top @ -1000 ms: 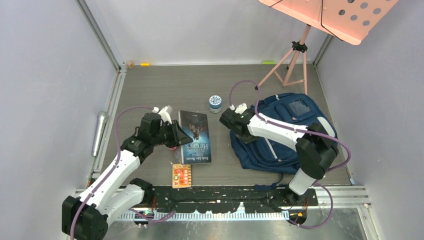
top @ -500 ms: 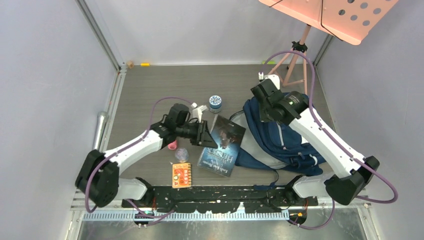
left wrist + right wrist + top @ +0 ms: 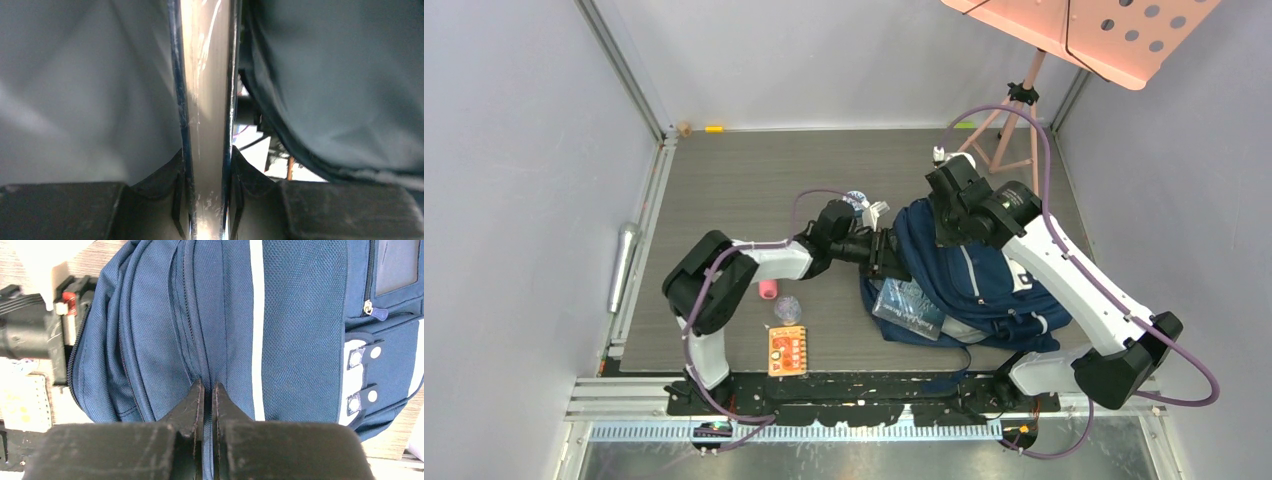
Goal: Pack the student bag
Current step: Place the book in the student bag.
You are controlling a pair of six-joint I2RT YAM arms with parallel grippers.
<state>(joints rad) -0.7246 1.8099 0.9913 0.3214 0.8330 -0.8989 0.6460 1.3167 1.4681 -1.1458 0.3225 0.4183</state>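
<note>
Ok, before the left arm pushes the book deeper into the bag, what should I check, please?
1. Left gripper clamps the book: ok.
2. Right gripper pinches the student bag fabric: ok.
3. Book sits between bag walls: ok, fabric shows on both sides in the left wrist view.
4. Book fully inside: not ok, part of its cover shows from above.
5. Free room deeper in the bag: cannot tell.
</note>
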